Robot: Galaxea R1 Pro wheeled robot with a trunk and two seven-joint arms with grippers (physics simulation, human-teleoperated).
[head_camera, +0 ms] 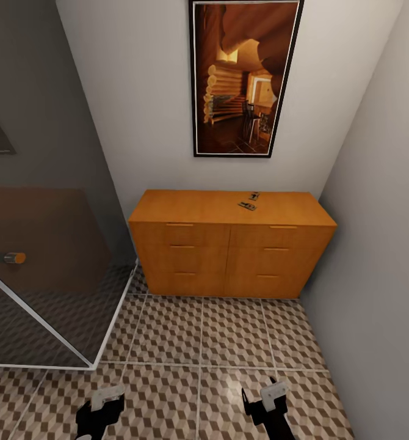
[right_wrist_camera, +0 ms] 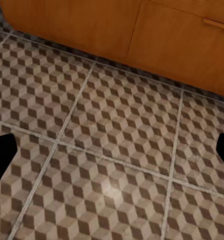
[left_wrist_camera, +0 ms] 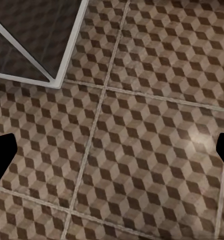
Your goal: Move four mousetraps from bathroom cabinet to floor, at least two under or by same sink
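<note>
left gripper [head_camera: 101, 408] wide open, empty | right gripper [head_camera: 262, 400] likewise, both low for travel | mousetraps [head_camera: 248, 202] lie on cabinet [head_camera: 229, 244], well ahead of right gripper

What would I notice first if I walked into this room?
Probably the big orange-brown cabinet against the back wall, with a tall framed picture of a log house room hanging above it. Two small mousetraps lie on the cabinet's top, towards its right side. The cube-patterned bathroom floor spreads out in front.
</note>
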